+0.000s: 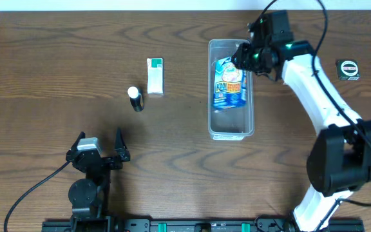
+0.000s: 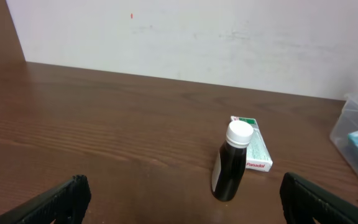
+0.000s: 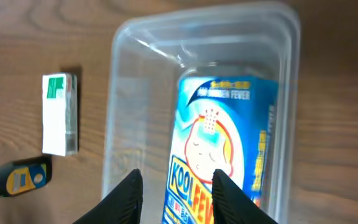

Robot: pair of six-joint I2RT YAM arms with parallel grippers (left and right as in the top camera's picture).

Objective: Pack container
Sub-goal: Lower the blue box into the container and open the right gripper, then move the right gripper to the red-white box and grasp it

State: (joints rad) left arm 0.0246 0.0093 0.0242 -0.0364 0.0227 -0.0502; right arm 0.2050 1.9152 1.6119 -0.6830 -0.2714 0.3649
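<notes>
Right pincer (image 3: pixel 176 190): 2 fingers a little apart, directly over a blue-and-white printed packet (image 3: pixel 222 124). The packet lies in the clear rectangular plastic container (image 3: pixel 117 106) beneath the pincer.
Left pincer (image 2: pixel 182 190): spread wide, gripping nothing. Dark white-capped bottle (image 2: pixel 230 165) just ahead, green-and-white box (image 2: pixel 253 149) beyond.

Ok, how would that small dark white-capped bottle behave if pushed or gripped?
Standing upright, tall and narrow, the small dark white-capped bottle would probably tip if pushed high. Its round body likely rolls once down. Smooth sides may slip when gripped.
</notes>
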